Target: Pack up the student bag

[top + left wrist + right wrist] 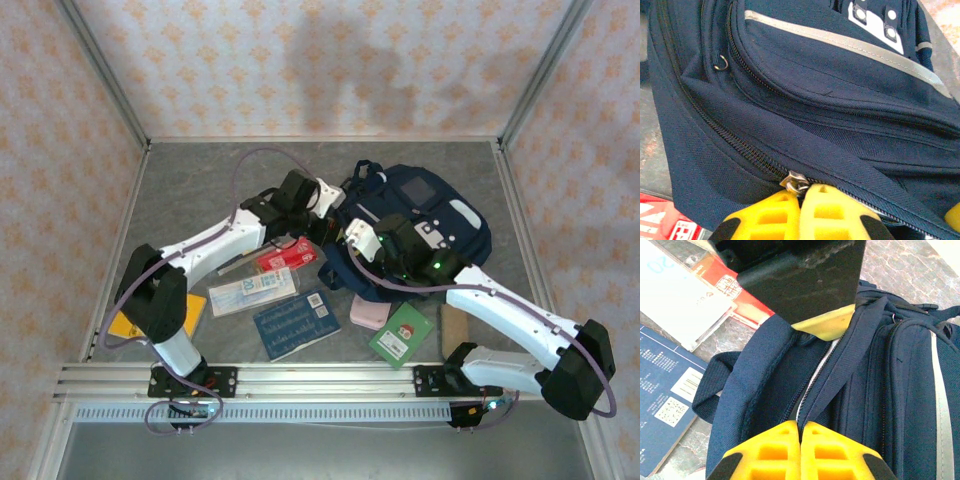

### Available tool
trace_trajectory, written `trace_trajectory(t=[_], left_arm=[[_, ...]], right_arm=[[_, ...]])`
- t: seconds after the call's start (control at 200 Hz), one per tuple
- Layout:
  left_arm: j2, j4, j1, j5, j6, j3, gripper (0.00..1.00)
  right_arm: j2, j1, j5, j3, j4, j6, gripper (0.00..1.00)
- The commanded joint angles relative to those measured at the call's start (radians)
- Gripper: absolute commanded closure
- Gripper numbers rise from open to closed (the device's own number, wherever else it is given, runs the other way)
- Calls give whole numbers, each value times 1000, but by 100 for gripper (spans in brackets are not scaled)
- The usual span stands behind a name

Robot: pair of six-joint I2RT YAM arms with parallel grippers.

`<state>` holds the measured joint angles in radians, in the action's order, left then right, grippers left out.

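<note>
On the bench, the zip pull of the student bag is clenched by the left claw and its fabric by the right claw; jamming could be caused by skewed pulling.

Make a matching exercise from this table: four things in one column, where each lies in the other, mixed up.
1 navy blue fabric student bag
2 small pink pouch
3 green card booklet
4 dark blue flat book

A just left of the pouch
B farthest back of all
C between book and booklet
D just right of the pouch

Pairs: 1-B, 2-C, 3-D, 4-A
</note>
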<state>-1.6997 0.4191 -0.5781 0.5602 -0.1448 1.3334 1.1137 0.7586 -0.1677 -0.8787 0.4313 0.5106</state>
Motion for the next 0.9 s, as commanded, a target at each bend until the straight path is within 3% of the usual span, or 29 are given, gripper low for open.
trace_trajectory(t=[0.0, 0.105, 0.365, 0.535, 0.706, 0.896], left_arm=[[-52, -6, 91, -6, -133, 83, 100], [-73, 2, 94, 76, -201, 93, 100], [-80, 38, 128, 149, -219, 123, 100], [-110, 205, 133, 131, -67, 242, 100], [-138, 370, 133, -12, 103, 347, 100], [-161, 415, 134, -142, 175, 397, 100]], right_arm=[[-14, 26, -42, -3, 89, 22, 100], [-13, 27, -39, 0, 85, 24, 100], [-21, 27, -25, 10, 86, 25, 100], [-30, 27, -24, 6, 105, 40, 100], [-35, 28, -26, -4, 127, 53, 100], [-49, 42, -37, -18, 161, 72, 100]])
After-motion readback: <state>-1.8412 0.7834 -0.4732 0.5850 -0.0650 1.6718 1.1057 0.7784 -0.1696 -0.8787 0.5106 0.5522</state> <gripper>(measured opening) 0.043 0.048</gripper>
